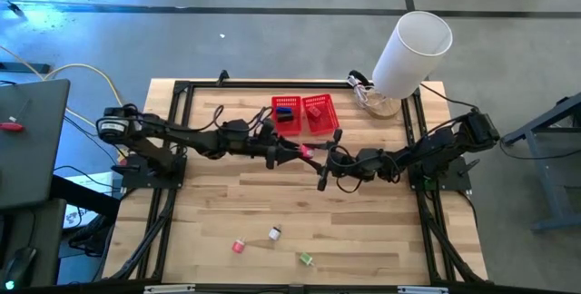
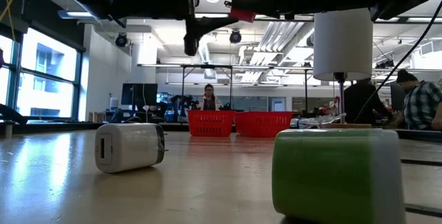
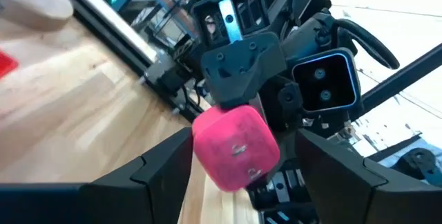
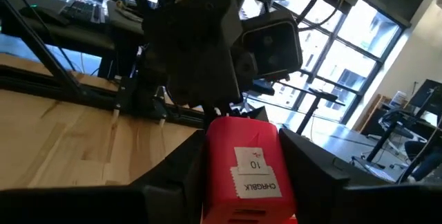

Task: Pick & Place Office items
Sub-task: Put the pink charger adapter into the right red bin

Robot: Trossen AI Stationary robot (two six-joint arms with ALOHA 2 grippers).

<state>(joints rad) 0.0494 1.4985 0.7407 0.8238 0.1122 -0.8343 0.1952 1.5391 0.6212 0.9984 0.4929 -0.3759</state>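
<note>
A red-pink block with a white label [image 4: 247, 172] hangs above the middle of the table [image 1: 381, 240], and my right gripper [image 4: 243, 144] is shut on it. My left gripper [image 3: 243, 141] faces it from the table's left, open. Its fingers stand on either side of the block's free end [image 3: 235, 148]. In the high view the two grippers meet at the block [image 1: 307, 153], just in front of the two red baskets [image 1: 303, 114]. A red-white item [image 1: 239, 246], a whitish item [image 1: 274, 233] and a green item [image 1: 305, 259] lie flat near the front edge. My right gripper pinches the block's two long sides [image 4: 210, 182] between its two fingers, coming level from the table's right. The block lies along the fingers, label up, lifted clear of the table. My left gripper: a gap shows at one finger [image 3: 324, 169]; whether the other finger [image 3: 166, 165] touches, I cannot tell.
The left basket [image 1: 286, 112] holds a dark item, the right basket [image 1: 318, 111] a red one. A big white cylinder [image 1: 413, 49] stands at the far right corner. In the low view the whitish item [image 2: 130, 146] and the green item [image 2: 335, 175] lie close to the camera.
</note>
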